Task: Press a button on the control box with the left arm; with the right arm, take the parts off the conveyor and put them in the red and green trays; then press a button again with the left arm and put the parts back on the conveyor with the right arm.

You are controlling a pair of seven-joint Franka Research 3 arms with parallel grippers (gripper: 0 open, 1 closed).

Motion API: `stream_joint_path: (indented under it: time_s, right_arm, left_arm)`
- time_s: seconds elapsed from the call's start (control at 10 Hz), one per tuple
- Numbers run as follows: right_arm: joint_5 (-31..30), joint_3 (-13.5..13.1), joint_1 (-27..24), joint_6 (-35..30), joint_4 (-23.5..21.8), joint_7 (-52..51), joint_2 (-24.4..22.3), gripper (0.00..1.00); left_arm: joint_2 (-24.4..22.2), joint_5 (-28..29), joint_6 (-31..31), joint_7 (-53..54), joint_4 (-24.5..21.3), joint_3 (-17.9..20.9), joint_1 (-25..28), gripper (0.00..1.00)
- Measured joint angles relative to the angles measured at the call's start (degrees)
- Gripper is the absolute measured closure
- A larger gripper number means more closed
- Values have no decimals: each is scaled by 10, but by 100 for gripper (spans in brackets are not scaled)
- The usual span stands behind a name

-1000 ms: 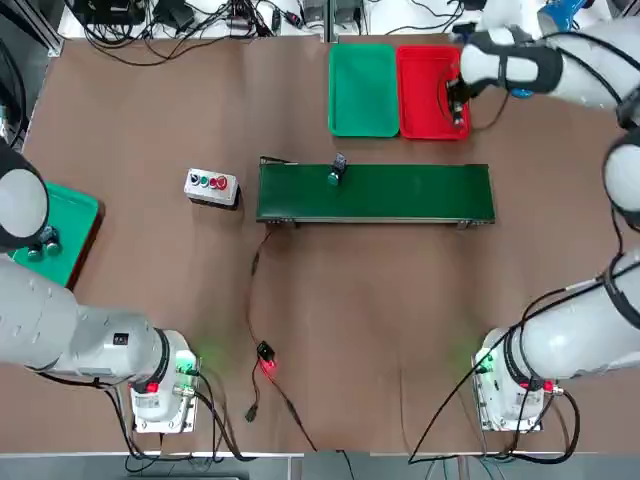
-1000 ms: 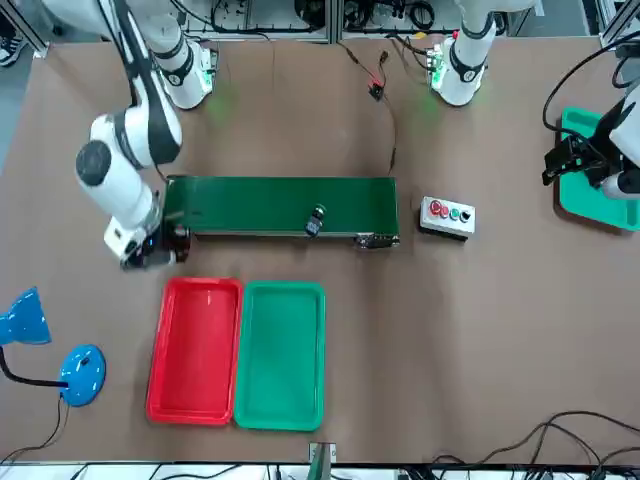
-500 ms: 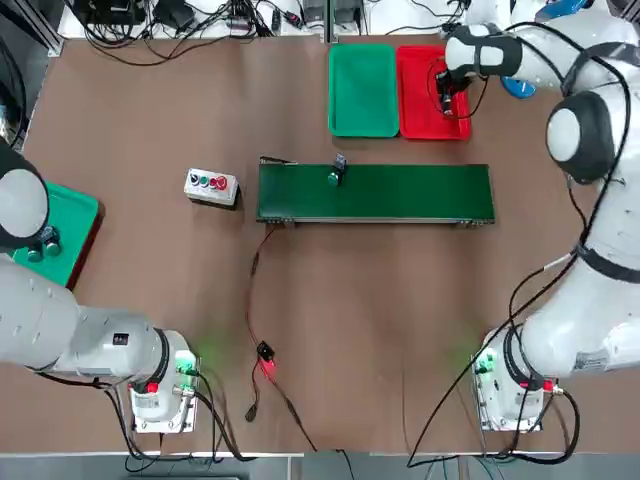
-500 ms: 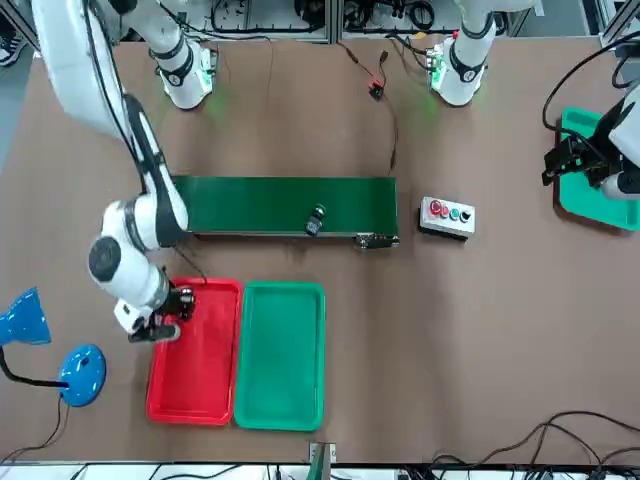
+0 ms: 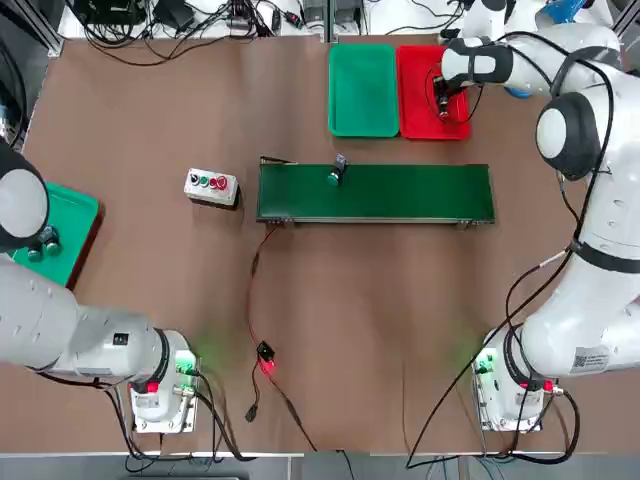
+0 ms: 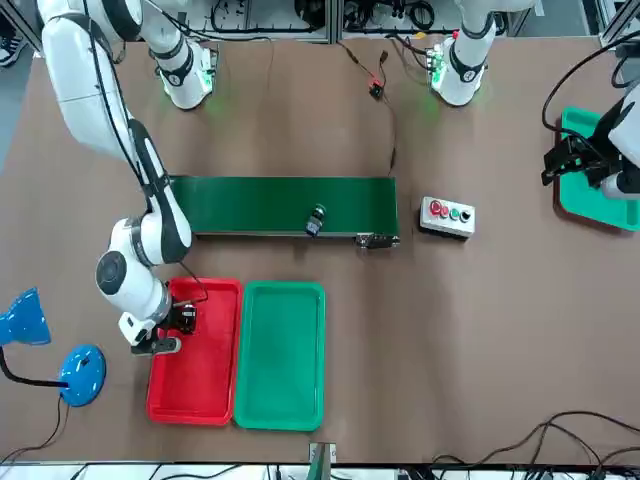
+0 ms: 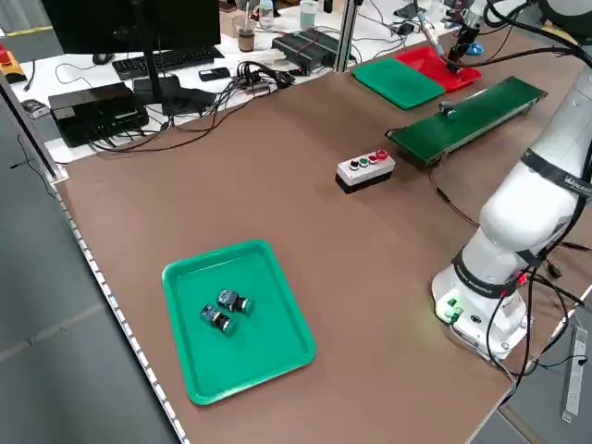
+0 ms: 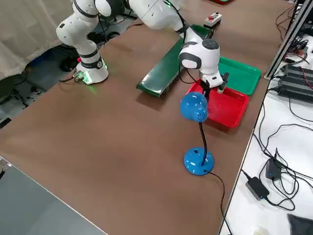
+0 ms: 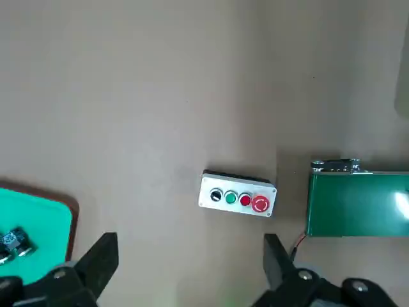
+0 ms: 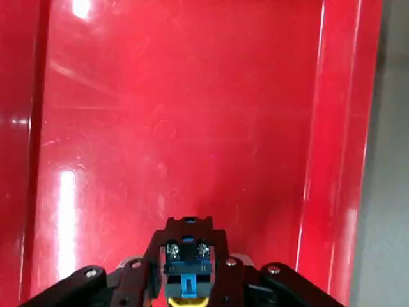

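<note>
The right gripper (image 10: 188, 272) is over the red tray (image 6: 195, 375), its fingers clamped on a small dark part (image 10: 188, 259). A green-capped part (image 5: 338, 170) lies on the conveyor (image 5: 420, 193). The green tray (image 6: 280, 355) sits beside the red one on the counter (image 5: 330, 310). The left gripper (image 9: 192, 275) hangs near the side tray (image 7: 239, 319), fingers apart, away from the control box (image 9: 237, 194).

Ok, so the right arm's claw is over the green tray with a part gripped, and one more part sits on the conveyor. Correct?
Wrong tray: the right claw is over the red tray, as the right wrist view shows. The rest holds: part gripped, another part on the conveyor.
</note>
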Motion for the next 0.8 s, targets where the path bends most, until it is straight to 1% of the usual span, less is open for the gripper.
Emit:
stream_joint_path:
  time_s: [0.4, 0.5, 0.6, 0.7, 0.8]
  right_arm:
    - [-1, 0, 3, 0, 3, 0, 7, 65]
    - [-2, 0, 3, 0, 4, 0, 7, 53]
    - [-10, 0, 3, 0, 6, -1, 7, 37]
    - [-15, 0, 3, 2, 11, -1, 7, 24]
    - [-19, 0, 3, 1, 22, -1, 7, 8]
  left_arm:
    - [0, 0, 0, 0, 0, 0, 0, 0]
    - [0, 0, 0, 0, 0, 0, 0, 0]
    - [0, 0, 0, 0, 0, 0, 0, 0]
    - [0, 0, 0, 0, 0, 0, 0, 0]
    - [0, 0, 0, 0, 0, 0, 0, 0]
